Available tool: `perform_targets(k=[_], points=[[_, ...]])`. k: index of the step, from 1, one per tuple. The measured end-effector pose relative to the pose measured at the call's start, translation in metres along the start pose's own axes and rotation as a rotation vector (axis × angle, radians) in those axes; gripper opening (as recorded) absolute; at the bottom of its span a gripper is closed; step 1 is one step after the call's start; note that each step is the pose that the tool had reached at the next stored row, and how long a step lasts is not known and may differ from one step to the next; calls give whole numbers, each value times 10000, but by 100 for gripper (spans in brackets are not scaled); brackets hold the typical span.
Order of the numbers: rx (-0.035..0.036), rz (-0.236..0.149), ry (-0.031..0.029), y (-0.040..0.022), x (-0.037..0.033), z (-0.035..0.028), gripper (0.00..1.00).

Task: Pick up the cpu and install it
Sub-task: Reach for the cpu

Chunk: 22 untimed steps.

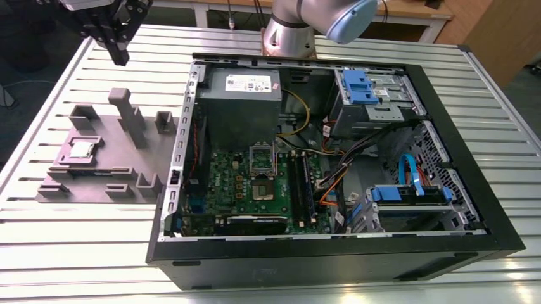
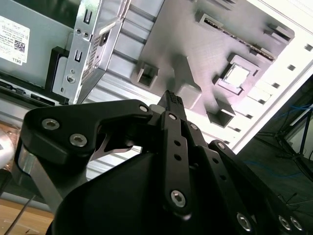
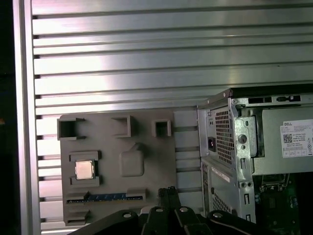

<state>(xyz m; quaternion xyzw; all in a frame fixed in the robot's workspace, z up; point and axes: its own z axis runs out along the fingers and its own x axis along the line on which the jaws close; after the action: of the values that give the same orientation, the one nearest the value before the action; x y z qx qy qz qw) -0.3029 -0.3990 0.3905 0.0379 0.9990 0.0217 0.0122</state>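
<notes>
cpu [image 1: 82, 149] lies flat in a recess of the grey holder [image 1: 110, 161], which we see near the surface [image 1: 85, 240] edge at the exterior view's left, beside the open computer case [image 1: 338, 253]. our tool [image 1: 121, 57] hangs high above the holder, near its tall post, its fingers together and gripping nothing, well apart from the cpu.

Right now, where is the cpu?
At the exterior view's left, the cpu sits in a recess of the grey fixture tray, beside the open computer case.
</notes>
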Motion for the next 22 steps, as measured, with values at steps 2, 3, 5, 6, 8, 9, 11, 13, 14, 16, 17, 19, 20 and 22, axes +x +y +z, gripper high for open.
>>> perform_targets(k=[2,3,5,6,8,9,11,13,14,16,17,19,20,22], points=[[0,1,1,0,8,0,11],[0,1,0,-1,13,0,11],[0,1,0,-1,21,0,11],[0,0,0,-2,24,0,11],[0,0,1,-2,32,0,11],[0,1,0,-3,37,0,11],[0,0,1,-4,46,0,11],[0,1,1,-4,54,0,11],[0,1,1,-4,59,0,11],[0,0,1,-5,64,0,11],[0,0,0,-5,68,1,11],[0,1,0,-6,76,1,11],[0,1,0,-6,80,1,11],[0,1,1,-7,90,1,11]])
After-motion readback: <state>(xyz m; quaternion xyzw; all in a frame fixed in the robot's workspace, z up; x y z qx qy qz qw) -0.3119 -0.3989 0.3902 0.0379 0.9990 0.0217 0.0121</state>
